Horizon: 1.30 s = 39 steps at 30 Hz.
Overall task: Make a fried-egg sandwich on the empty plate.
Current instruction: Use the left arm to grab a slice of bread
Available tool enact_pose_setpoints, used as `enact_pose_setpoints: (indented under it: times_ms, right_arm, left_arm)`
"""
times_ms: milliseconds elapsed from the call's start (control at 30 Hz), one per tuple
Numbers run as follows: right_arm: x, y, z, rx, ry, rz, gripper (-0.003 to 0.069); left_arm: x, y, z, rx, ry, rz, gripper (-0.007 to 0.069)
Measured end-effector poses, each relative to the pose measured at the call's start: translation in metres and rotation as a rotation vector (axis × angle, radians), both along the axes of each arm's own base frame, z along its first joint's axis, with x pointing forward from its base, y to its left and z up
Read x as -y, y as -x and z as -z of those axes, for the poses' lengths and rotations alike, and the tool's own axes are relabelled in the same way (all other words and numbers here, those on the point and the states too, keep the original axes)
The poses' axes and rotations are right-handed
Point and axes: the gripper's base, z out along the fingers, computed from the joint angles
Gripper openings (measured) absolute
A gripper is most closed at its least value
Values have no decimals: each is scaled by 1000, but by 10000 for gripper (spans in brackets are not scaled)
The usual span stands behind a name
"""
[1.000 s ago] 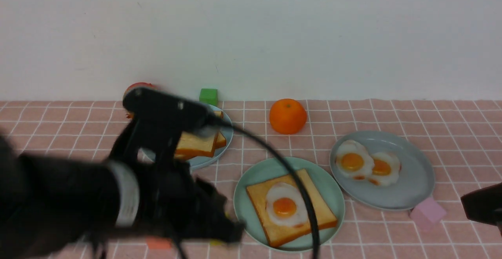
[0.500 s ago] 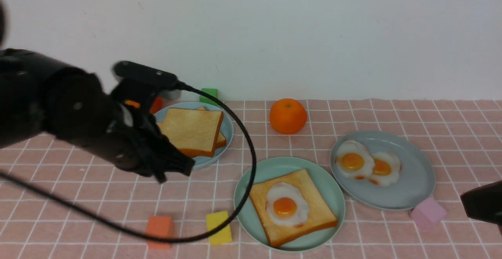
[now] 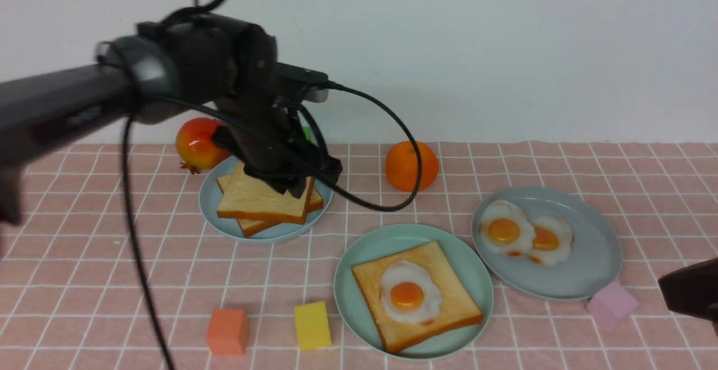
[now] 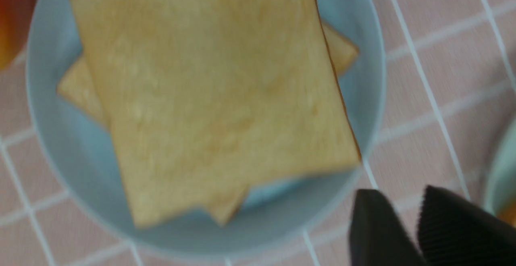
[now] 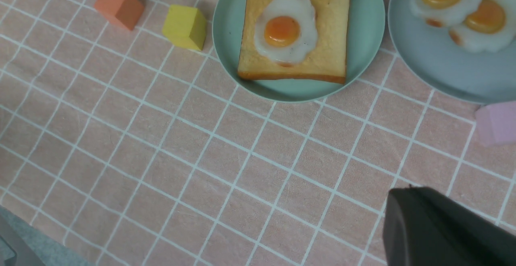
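The mint-green plate (image 3: 468, 266) (image 5: 227, 28) holds one toast slice (image 3: 367, 283) (image 5: 334, 24) with a fried egg (image 3: 408, 292) (image 5: 284, 28) lying on top. Two plain toast slices (image 3: 252, 202) (image 4: 213, 88) are stacked on the pale blue plate (image 3: 210, 204) (image 4: 56, 145). My left gripper (image 3: 297, 186) (image 4: 399, 195) hovers over the right side of that plate, open by a narrow gap with nothing between its fingers. At the right edge, high over the cloth, my right gripper (image 3: 670, 290) (image 5: 399, 201) is shut and empty.
A grey-blue plate (image 3: 589, 258) with two fried eggs (image 3: 524, 234) sits at the right. An orange (image 3: 411, 165) and a red fruit (image 3: 195, 143) stand near the wall. Orange (image 3: 227, 331), yellow (image 3: 312, 325) and pink (image 3: 611, 303) blocks lie near the front.
My left arm has swung down and back from the front left to above the pale blue toast plate, and its jaws have parted. The right gripper has stayed put.
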Motion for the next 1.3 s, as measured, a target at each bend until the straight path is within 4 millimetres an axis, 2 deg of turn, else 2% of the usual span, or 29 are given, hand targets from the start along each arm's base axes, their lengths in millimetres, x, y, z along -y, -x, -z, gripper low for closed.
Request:
enact_pose_setpoints:
  times_ms: [33, 67, 133, 200, 333, 567, 700, 767, 833, 867, 900, 933, 967, 1067, 1300]
  right_arm:
    - [0, 0, -1, 5, -7, 1, 29]
    - [0, 0, -1, 5, -7, 1, 29]
    - [-3, -2, -3, 32, -43, 5, 32]
    - [-4, -3, -5, 49, -69, 5, 32]
    - [-10, -5, -13, 114, -142, -33, 32]
    - [-18, -4, -26, 197, -220, -122, 32]
    - [-19, -3, -27, 198, -224, -132, 32]
    - [-19, -3, -27, 198, -223, -135, 32]
    - [-19, -3, -26, 194, -223, -136, 32]
    - [-19, -3, -26, 192, -223, -138, 34]
    - [-19, -3, -26, 191, -224, -138, 34]
    - [-19, -3, -26, 191, -224, -138, 34]
    - [-19, -2, -26, 186, -225, -140, 36]
    - [-20, -1, -25, 171, -226, -146, 38]
    - [-20, 0, -24, 153, -225, -153, 41]
  left_arm:
    - [2, -5, 5, 0, -4, 1, 332]
    - [3, -6, 4, 3, -2, 1, 341]
    - [6, -16, 21, -10, -18, -4, 441]
    - [6, -19, 28, -8, -23, -17, 474]
    - [5, -25, 41, -3, -51, -41, 496]
    - [3, -30, 51, 8, -82, -69, 484]
    - [3, -30, 52, 9, -83, -71, 439]
    - [3, -30, 51, 11, -80, -72, 383]
    - [3, -30, 51, 11, -79, -74, 309]
    - [3, -31, 51, 13, -78, -74, 245]
    - [3, -31, 51, 13, -78, -74, 245]
    - [3, -31, 51, 13, -78, -74, 206]
    - [3, -30, 51, 12, -76, -75, 127]
    - [3, -30, 51, 12, -75, -75, 13]
    - [4, -30, 51, 11, -73, -75, 13]
